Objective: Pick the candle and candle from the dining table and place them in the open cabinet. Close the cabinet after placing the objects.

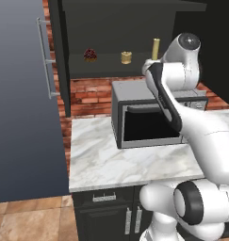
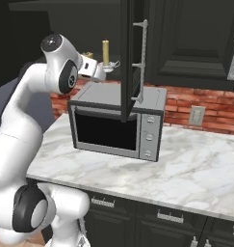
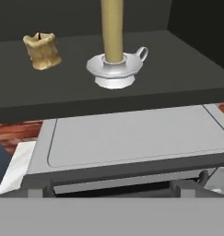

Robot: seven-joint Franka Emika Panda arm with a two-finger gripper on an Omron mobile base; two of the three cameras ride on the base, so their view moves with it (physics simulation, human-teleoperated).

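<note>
Both candles, the squat one (image 3: 42,50) and the tall one (image 3: 112,32), stand on the cabinet (image 1: 64,56) shelf; only closing the doors remains. The gripper (image 2: 105,72) holds nothing; finger spread unclear.

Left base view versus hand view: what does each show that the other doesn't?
Left base view alone: the dark-red cupcake-like lump on the cabinet shelf, the open cabinet door, and the microwave's dark front window. Hand view alone: the slim candle's silvery holder with its loop handle. Both: the squat candle, the slim candle and the microwave.
</note>
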